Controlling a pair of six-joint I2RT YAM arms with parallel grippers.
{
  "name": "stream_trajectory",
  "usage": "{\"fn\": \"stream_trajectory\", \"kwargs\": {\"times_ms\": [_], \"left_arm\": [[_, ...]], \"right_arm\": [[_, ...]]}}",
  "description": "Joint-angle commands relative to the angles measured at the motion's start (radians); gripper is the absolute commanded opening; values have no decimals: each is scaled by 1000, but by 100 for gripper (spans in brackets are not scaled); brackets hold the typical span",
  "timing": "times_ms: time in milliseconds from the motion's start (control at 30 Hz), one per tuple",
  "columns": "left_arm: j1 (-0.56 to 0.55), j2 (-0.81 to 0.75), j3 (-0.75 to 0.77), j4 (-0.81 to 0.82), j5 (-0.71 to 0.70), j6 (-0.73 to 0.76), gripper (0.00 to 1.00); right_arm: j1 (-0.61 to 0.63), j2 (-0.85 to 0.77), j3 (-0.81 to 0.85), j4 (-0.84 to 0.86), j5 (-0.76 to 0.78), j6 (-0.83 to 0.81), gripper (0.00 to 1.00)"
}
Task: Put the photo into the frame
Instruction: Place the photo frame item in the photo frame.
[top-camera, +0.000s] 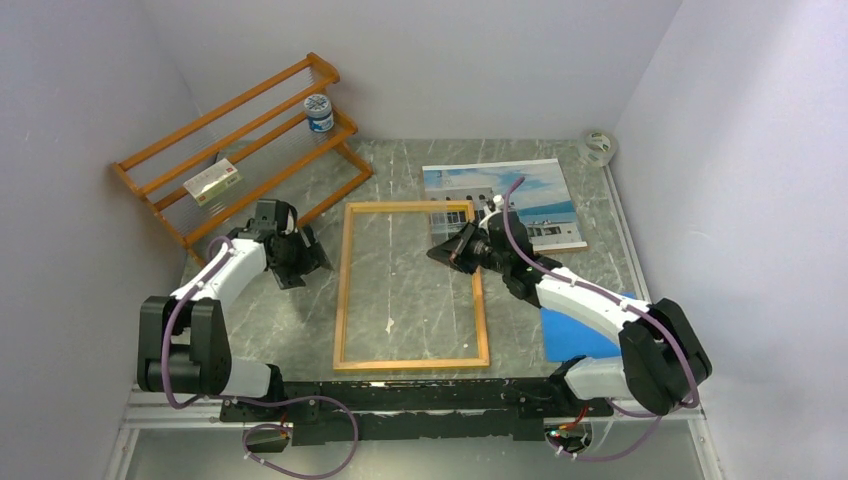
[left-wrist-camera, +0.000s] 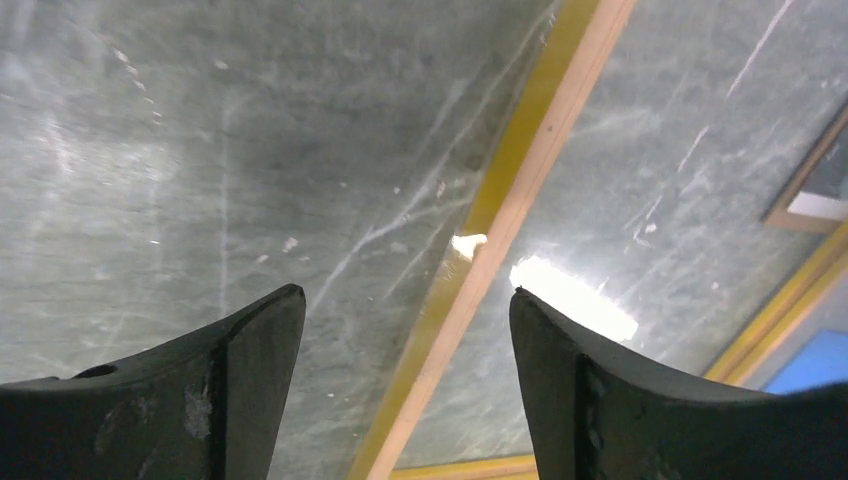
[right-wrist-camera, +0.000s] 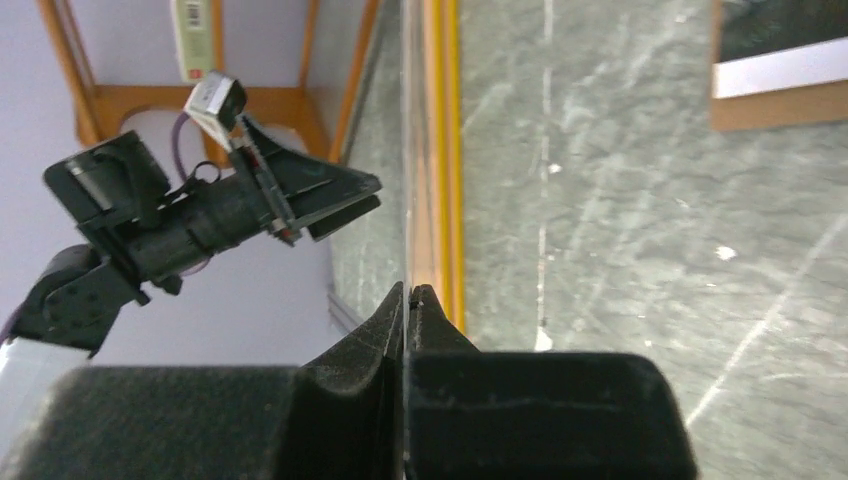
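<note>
The frame (top-camera: 343, 290) lies flat mid-table; its yellow and wood rail also shows in the left wrist view (left-wrist-camera: 500, 230). My left gripper (top-camera: 300, 262) is open and empty just left of the frame's left rail; in the left wrist view (left-wrist-camera: 405, 300) the rail runs between its fingers, below them. My right gripper (top-camera: 447, 250) is at the frame's upper right rail. In the right wrist view (right-wrist-camera: 408, 292) it is shut on a thin clear pane seen edge-on beside the rail (right-wrist-camera: 440, 150). The photo (top-camera: 520, 195) lies face up at the back right on a brown board (top-camera: 575, 246).
An orange slatted rack (top-camera: 240, 150) stands at the back left with a tin (top-camera: 318, 112) and a small box (top-camera: 212, 182) on it. A blue sheet (top-camera: 580, 335) lies under my right arm. A tape roll (top-camera: 598, 147) sits in the back right corner.
</note>
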Motion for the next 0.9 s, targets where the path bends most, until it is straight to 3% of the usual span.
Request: {"fn": "stream_trajectory", "kwargs": {"times_ms": [0,400,533,767,867], "left_arm": [[4,-2,-36,92,160,-7,81],[5,136,0,145,275,-23,80],[5,203,28,145,334,21,78],[5,262,66,113,359,77,72],[5,273,74,98,343,74,75]], "right_arm": [[-14,-1,-70,175,55,-41,0],[-93,-8,-225,346,17,-130,0],[-135,45,-237,417,-78,-132,0],[-167,99,-224,393,-176,-153,0],[-182,117,-220,397,-205,-175,0]]}}
